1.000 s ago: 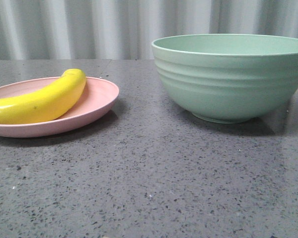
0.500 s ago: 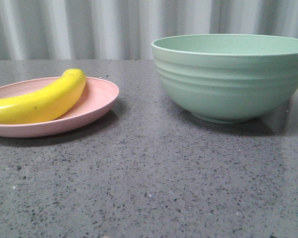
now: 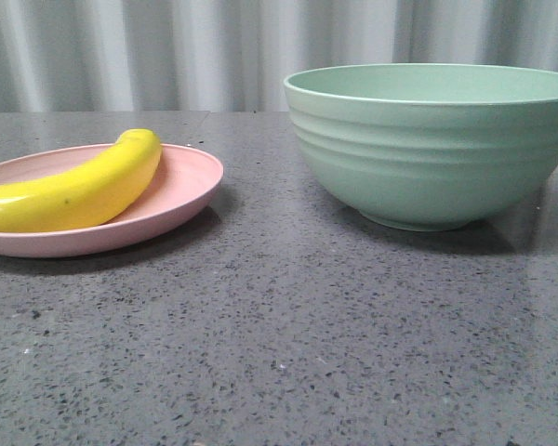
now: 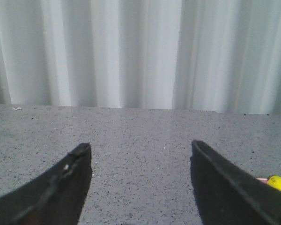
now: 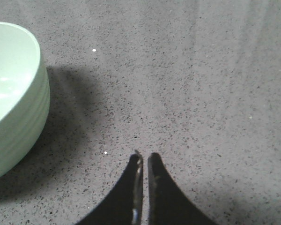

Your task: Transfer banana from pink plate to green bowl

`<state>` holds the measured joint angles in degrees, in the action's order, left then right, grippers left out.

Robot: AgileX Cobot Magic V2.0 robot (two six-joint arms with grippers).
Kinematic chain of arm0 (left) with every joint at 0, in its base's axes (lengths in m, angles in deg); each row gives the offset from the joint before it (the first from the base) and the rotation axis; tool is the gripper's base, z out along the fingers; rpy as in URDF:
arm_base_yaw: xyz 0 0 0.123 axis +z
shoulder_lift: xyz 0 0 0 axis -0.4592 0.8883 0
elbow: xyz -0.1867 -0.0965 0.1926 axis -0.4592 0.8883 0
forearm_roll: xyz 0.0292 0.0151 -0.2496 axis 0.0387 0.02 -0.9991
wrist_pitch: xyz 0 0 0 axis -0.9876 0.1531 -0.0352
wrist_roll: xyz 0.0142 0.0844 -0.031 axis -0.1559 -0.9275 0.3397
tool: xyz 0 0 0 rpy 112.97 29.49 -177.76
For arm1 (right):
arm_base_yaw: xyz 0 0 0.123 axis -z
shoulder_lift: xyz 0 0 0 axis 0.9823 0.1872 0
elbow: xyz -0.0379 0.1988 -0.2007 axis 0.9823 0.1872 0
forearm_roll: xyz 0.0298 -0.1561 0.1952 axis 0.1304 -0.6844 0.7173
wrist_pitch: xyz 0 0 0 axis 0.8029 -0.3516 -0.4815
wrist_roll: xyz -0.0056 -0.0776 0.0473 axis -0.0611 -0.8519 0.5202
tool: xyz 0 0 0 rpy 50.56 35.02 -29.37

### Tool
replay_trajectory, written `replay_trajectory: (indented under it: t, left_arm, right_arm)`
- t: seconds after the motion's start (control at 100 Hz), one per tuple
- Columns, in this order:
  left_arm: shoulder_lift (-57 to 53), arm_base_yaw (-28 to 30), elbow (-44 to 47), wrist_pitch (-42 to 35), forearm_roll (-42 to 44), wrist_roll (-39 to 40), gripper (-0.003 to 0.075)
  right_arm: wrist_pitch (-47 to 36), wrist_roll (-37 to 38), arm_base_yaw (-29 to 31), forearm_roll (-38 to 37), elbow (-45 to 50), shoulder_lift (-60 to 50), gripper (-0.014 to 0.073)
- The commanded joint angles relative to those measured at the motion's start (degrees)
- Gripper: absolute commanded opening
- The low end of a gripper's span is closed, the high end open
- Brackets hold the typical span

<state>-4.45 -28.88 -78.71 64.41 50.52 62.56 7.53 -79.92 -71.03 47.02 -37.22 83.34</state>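
One banana (image 4: 279,183) lies just beside the spread left claw (image 4: 140,154); right claw (image 5: 144,159) pressed together.

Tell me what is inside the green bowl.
The front view shows only the far inner wall of the green bowl, and nothing rises above the rim. Its near wall hides the bottom. The banana lies on the pink plate.

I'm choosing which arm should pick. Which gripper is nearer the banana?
Left. The open left gripper has the banana just past one finger; the shut right gripper is beside the bowl, with no banana in its view.
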Motion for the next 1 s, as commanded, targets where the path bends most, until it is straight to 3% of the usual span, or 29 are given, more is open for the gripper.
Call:
replay_trajectory:
  t: [0.0,0.18,0.45,0.65,0.83,0.99]
  left_arm:
    - [0.82,0.08,-2.05,-5.55,-0.19,0.16,0.0448]
    - [2.93,-2.2,-3.5,-2.14,0.52,0.16,0.0421]
    - [12.1,-13.92,-11.72,9.4,3.35,0.16,0.0421]
    - [21.72,-22.51,-20.4,23.19,4.62,0.06,0.0421]
    - [31.29,-28.45,-26.48,30.49,4.76,-7.34,0.0421]
    - [38.93,-29.92,-31.87,37.67,4.76,-7.87,0.0421]
  right_arm:
    - [-4.44,-0.42,0.42,0.77,-2.16,0.99,-0.0064]
    - [-4.32,-0.42,0.42,0.9,-2.16,1.96,-0.0064]
    - [-4.32,-0.42,0.42,0.9,-2.16,4.26,-0.0064]
    - [-4.42,-0.5,0.2,0.9,-2.16,4.78,-0.0064]
    - [-4.17,-0.55,0.2,0.9,-2.16,4.78,-0.0064]
    - [-4.06,-0.55,0.2,0.9,-2.16,4.78,-0.0064]
